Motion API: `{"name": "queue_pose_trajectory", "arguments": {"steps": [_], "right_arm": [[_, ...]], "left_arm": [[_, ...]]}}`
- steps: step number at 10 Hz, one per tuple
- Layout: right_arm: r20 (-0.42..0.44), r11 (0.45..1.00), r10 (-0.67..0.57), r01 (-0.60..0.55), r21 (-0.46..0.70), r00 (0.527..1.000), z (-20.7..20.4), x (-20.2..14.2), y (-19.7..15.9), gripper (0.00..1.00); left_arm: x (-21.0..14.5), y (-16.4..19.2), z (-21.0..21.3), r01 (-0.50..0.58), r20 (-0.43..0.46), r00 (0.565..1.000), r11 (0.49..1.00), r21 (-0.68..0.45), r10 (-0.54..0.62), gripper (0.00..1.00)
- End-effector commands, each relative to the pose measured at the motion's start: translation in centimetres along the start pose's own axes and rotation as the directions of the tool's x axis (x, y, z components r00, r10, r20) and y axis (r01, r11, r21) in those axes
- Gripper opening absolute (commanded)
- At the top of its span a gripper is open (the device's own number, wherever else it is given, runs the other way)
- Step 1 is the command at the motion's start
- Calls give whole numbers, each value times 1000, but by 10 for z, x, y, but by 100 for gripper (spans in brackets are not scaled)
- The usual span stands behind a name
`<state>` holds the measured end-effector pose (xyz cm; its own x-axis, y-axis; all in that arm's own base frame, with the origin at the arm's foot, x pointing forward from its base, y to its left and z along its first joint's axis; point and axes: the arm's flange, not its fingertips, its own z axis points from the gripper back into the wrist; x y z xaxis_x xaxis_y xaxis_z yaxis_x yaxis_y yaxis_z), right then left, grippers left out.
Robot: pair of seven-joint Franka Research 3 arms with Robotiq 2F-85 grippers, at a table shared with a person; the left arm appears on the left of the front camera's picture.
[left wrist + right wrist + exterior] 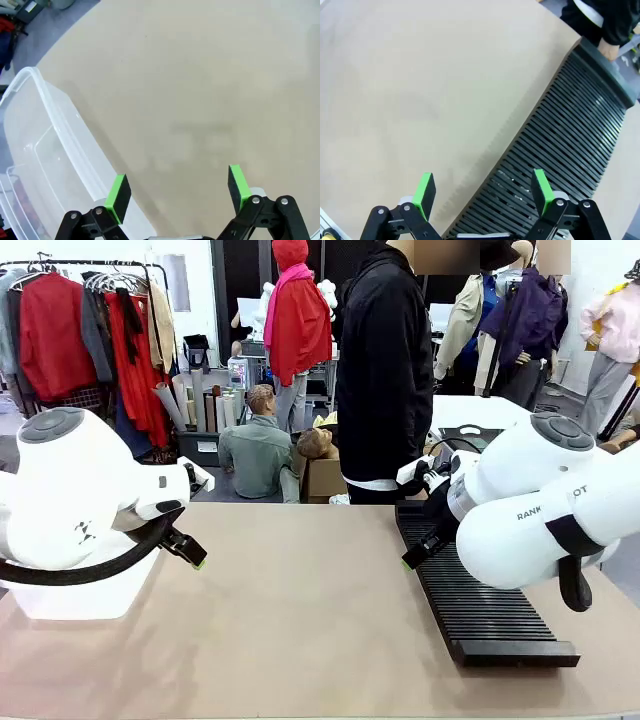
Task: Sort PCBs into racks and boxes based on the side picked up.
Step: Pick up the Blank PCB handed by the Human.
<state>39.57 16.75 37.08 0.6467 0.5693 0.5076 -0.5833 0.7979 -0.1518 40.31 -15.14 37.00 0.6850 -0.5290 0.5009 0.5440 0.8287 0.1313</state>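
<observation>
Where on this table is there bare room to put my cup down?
The middle of the table is bare, from the box on the robot's left to the rack on its right, back to the person. The sides are crowded: the left gripper hangs open by the box, the right gripper by the rack.

The white left arm [70,490] enters from the left. Its black, green-padded left end effector [178,190] angles down toward the centre, jaws spread wide and empty. The white right arm [540,505] mirrors this from the right, and its matching right end effector [484,192] is also spread wide and empty.
</observation>
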Motion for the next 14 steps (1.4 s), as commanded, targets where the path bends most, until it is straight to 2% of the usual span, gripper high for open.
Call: {"name": "queue_pose_trajectory", "arguments": {"steps": [1, 11, 14], "right_arm": [[0, 1000, 0, 0, 0, 1000, 0, 0, 0, 100], [0, 1000, 0, 0, 0, 1000, 0, 0, 0, 100], [10, 1000, -19, 19, 13, 1000, 17, 10, -14, 100]], "left_arm": [[0, 0, 0, 0, 0, 1000, 1000, 0, 0, 100], [0, 0, 0, 0, 0, 1000, 1000, 0, 0, 100], [8, 19, 22, -46, 3, 999, 996, -81, 46, 100]]}}
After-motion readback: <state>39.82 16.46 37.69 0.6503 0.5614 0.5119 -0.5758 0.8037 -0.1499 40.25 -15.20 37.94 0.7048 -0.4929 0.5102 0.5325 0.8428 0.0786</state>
